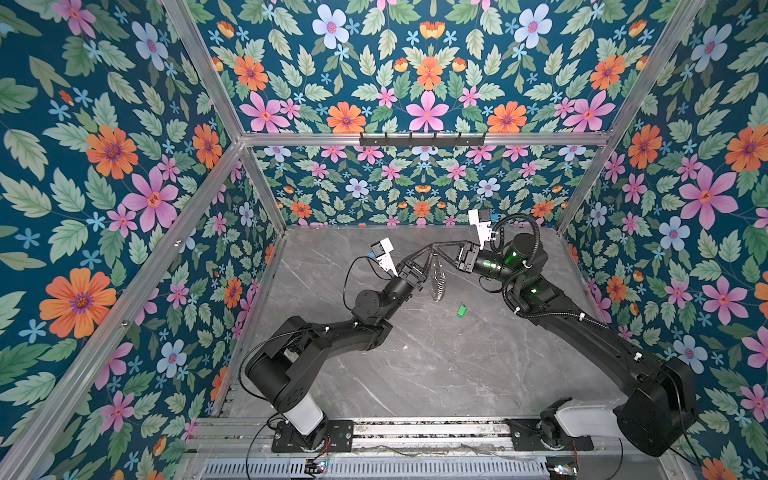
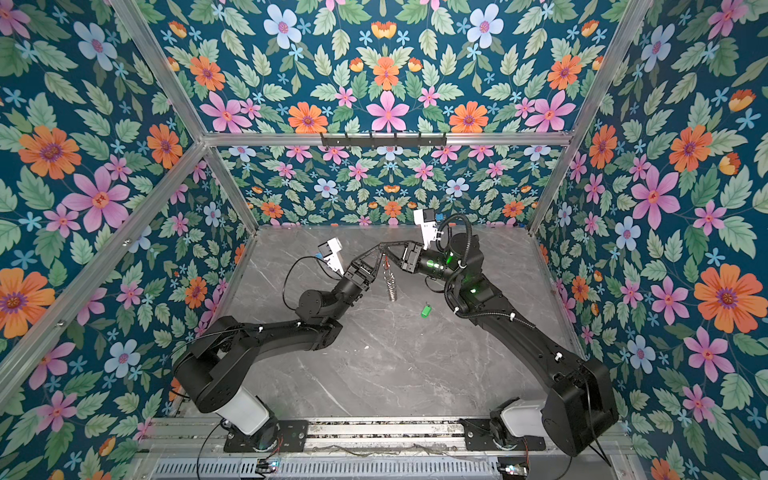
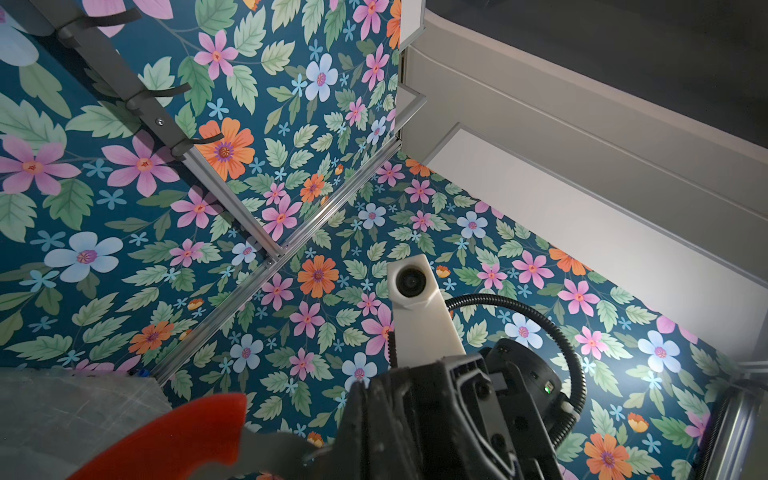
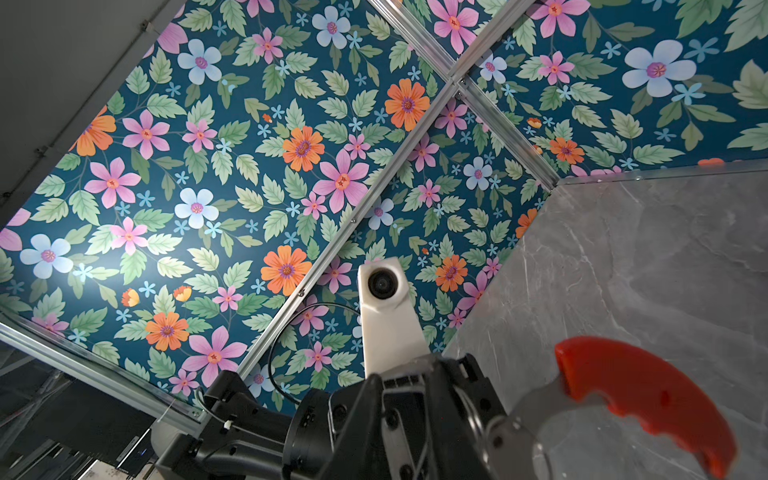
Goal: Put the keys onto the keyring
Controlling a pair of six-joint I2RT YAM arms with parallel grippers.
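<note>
Both grippers meet fingertip to fingertip above the back middle of the table. From that point the keyring hangs in the air, with several small silver rings bunched along it. The left gripper is shut on the keyring. The right gripper touches the same spot, but its jaws are partly open. The keyring's red arc fills a corner of each wrist view. The green key lies alone on the table, in front and to the right of the hanging ring.
The grey marble table is walled on three sides by floral panels in an aluminium frame. A black hook rail runs along the back wall's crossbar. A few small white specks lie mid-table. Both arm bases stand on the front rail.
</note>
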